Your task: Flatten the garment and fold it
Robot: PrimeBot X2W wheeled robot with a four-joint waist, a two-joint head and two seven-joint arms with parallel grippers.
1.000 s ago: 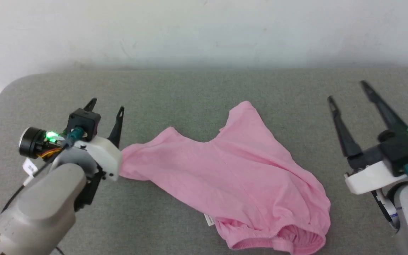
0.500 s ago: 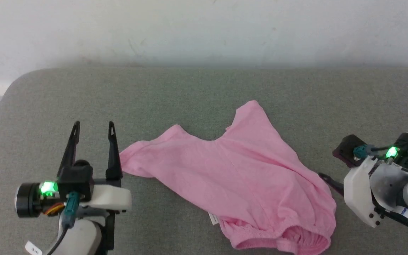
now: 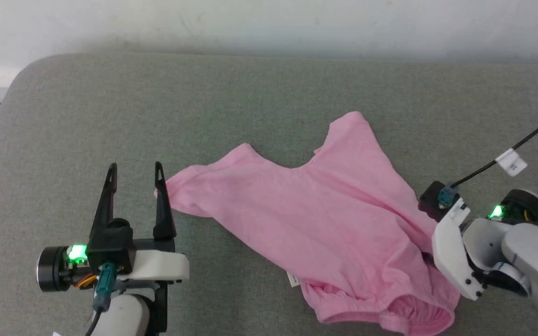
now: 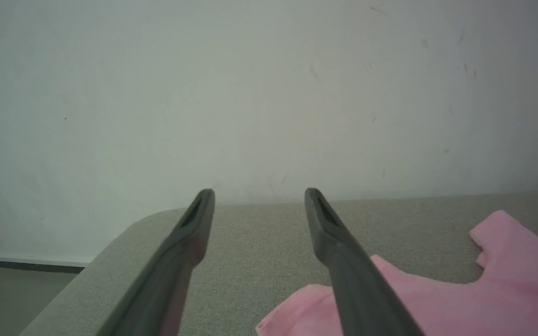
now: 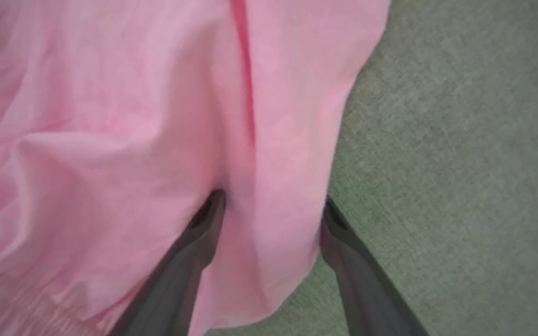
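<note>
Grey cloth-covered table point(image 3: 110, 107), fine weave, far-left corner rounded; far edge runs along a pale wall point(image 3: 269, 23) with faint scuffs and specks. In the left wrist view a dark strip of skirting point(image 4: 21, 267) sits at the wall's foot past the table's left edge, with grey floor below it. Garment point(image 3: 315, 219), light pink, lies spread but rumpled right of the table's middle, slanting from a left tip down to a gathered waistband point(image 3: 371, 317) at the near edge; 2 lobes point toward the far edge. Small white label point(image 3: 292, 278) shows at its near-left hem. Left gripper point(image 3: 135, 165) over the near-left part of the table, fingers pointing at the wall, spread, nothing between them; its inner finger crosses the garment's left tip, contact not clear. Right gripper point(image 5: 272, 198) at the garment's right side near the waistband, fingers spread wide astride a raised fold, 1 finger on pink cloth, 1 at the hem over bare table; not clamped. Black cable point(image 3: 484, 168) with a white tag runs to the right wrist.
</note>
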